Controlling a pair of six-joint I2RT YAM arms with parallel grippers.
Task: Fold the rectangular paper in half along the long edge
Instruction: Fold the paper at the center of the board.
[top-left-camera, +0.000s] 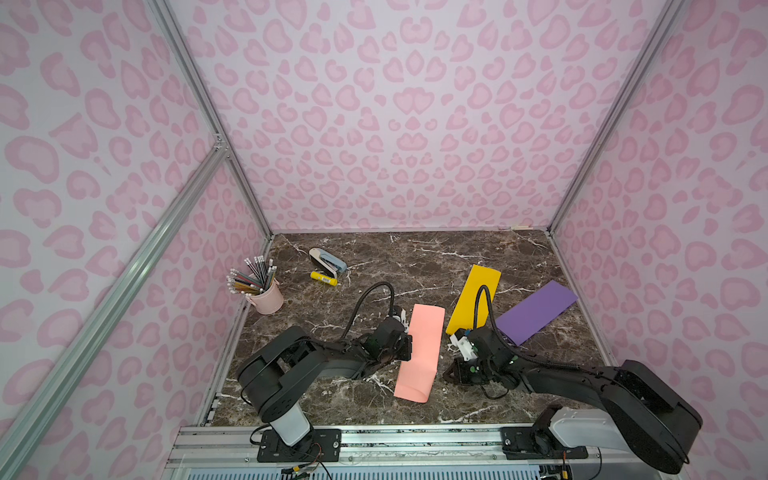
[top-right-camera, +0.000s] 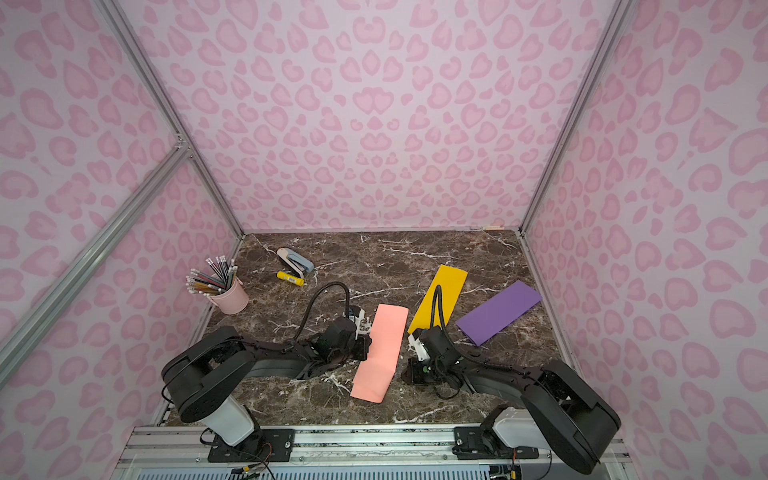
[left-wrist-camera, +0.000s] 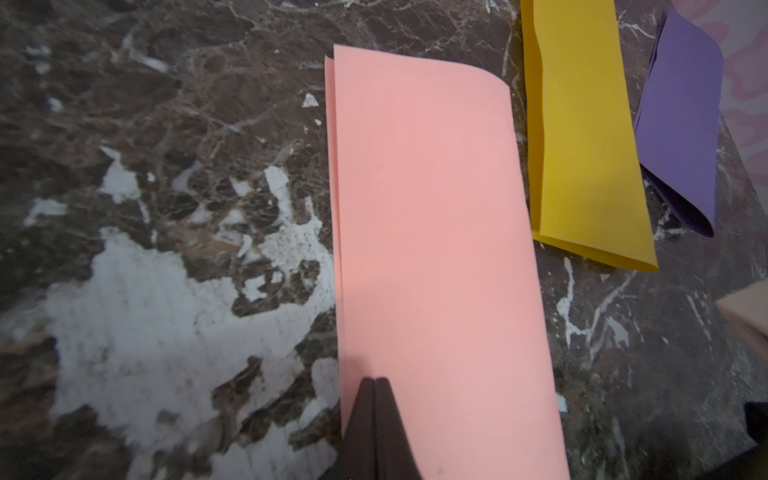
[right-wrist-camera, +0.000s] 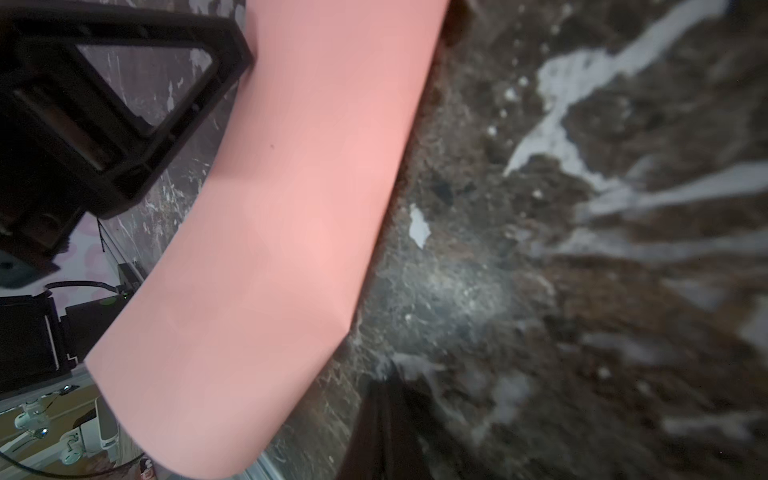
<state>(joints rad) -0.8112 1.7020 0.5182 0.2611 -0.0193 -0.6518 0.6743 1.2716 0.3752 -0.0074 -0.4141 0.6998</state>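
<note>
- The left gripper (left-wrist-camera: 375, 380), jaws pressed together, rests its tips on the paper's doubled free edges.
- The pink paper (top-left-camera: 419, 353) lies folded over on the marble table (top-left-camera: 415, 266); its fold looks rounded, so creasing seems the step in hand.
- The right gripper (top-left-camera: 451, 372), also pressed together, sits just beside the fold; a firm sweep along it seems next.

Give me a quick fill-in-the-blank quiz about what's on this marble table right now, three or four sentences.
The folded paper under the left gripper is ____.
Between it and the purple paper lies a ____ sheet.
The pencils stand in a pink ____.
The right gripper, like the left, is ____.
Missing words: pink, yellow, cup, shut.
</note>
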